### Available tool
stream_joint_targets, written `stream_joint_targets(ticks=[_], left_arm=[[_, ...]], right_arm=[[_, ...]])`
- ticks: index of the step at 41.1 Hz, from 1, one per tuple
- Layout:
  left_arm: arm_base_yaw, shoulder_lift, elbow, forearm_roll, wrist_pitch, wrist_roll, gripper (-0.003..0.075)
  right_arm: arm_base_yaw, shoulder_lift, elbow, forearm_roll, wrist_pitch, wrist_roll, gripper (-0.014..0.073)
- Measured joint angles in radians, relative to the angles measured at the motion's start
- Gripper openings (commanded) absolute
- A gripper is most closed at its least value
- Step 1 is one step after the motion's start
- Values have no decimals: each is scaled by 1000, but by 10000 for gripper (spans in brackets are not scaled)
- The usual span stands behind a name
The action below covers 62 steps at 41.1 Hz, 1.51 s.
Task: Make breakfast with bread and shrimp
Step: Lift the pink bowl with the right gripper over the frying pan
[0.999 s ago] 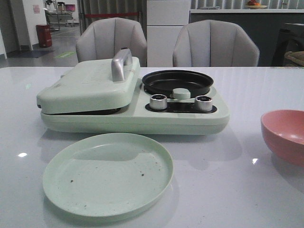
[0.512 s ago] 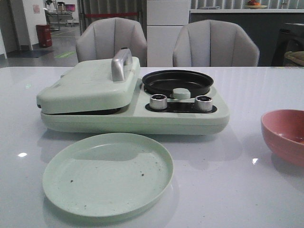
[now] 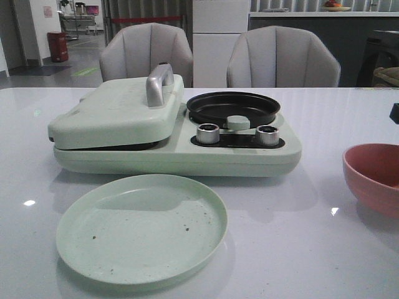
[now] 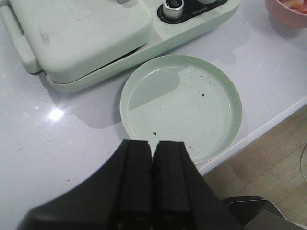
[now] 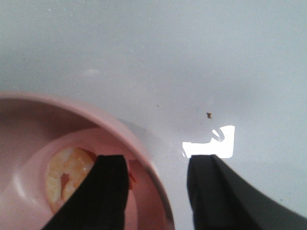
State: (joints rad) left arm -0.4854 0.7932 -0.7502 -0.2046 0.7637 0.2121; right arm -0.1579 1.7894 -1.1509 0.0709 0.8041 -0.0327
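The shrimp, orange-pink and white, lies in the pink bowl at the table's right edge. My right gripper hangs open above the bowl's rim, one finger over the inside near the shrimp and the other over the table outside. It holds nothing. Only a dark bit of that arm shows in the front view. My left gripper is shut and empty, above the near edge of the pale green plate. The bread is out of view.
A pale green breakfast maker stands behind the plate, its left lid closed with a metal handle. A black round pan and two silver knobs sit on its right half. The table's front edge is close to the plate.
A dark part of the right arm has come into the front view at the right edge, above the pink bowl, and the bowl's inside has darkened. Nothing else moved.
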Motion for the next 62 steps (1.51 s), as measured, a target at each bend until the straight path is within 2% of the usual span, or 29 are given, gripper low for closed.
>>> stream_joint_targets(ticks=[5,15,24,35,45,53,62], left_arm=[[0,0,0,-7,0,0,99],[0,0,0,-7,0,0,99],[0,0,0,-7,0,0,99],[0,0,0,-9,1,0,99],[0,0,0,-9,2,0,99],[0,0,0,-9,17,0,99],[0,0,0,-9,28,0,99]], right_arm=[[0,4,0,-6,0,0,155],[2,-7,-6,-6,2,-20,47],[51,-81,-62,-41,20,-45,43],[260,-100,-337,-158,62,-48,43],[461,-29,-592,-406,46,-18,43],[569,107,-749,-704,71,73,43],[657,233,-796,-1070,122,187,43]])
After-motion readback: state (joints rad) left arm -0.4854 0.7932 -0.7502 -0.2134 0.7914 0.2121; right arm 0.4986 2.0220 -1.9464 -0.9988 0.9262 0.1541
